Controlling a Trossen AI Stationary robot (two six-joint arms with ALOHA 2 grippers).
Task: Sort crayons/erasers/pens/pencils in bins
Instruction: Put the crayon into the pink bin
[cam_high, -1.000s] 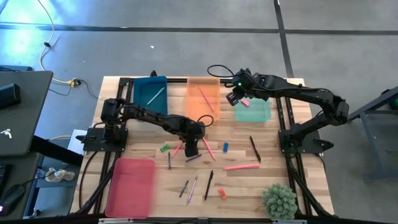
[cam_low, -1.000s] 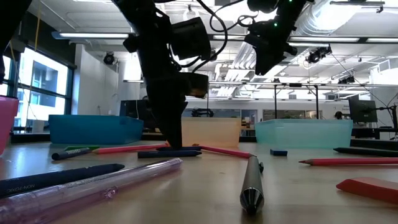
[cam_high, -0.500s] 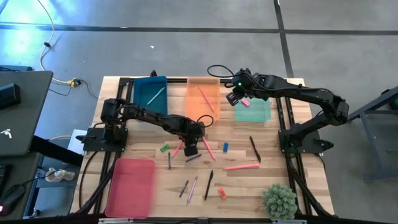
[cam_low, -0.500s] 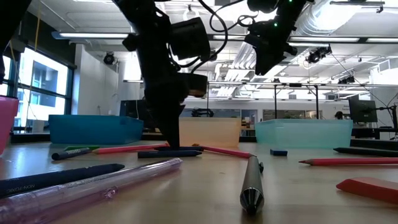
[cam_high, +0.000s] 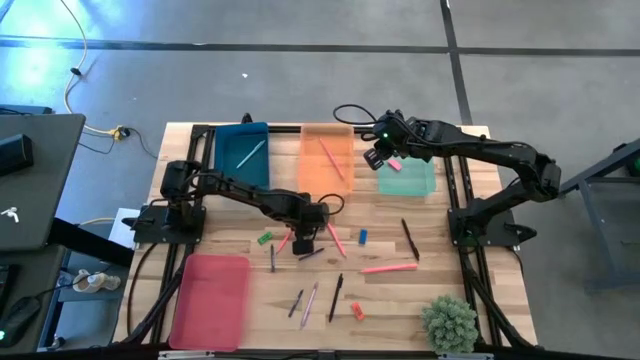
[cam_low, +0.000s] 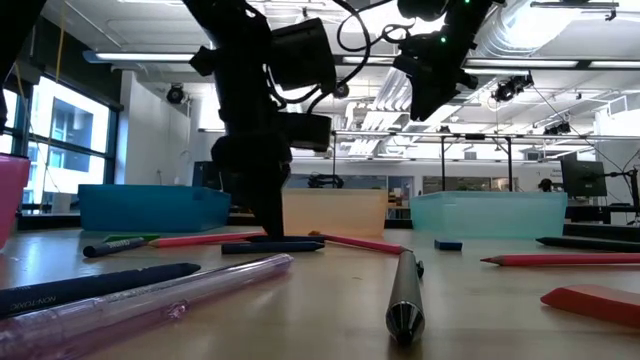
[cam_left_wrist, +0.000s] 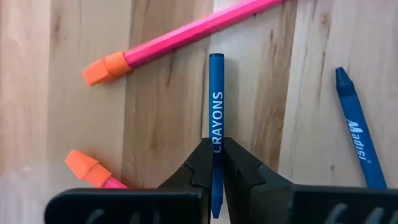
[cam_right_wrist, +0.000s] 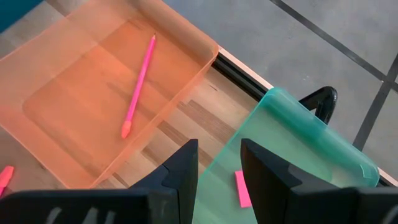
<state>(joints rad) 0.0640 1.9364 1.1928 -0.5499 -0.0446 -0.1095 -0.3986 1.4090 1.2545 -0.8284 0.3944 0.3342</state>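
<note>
Pale wood-plank table (cam_high: 430, 290); translucent glossy plastic bins (cam_right_wrist: 112, 93); matt paper-wrapped crayon (cam_left_wrist: 216, 130).

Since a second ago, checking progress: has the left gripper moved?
Yes. The left gripper, shut on the blue crayon, drifted slightly leftward, away from the orange bin.

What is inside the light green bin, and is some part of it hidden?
A pink eraser lies on the floor of the green bin. The open right gripper hangs above and covers the far part of the bin, so anything there cannot be seen in the high view.
</note>
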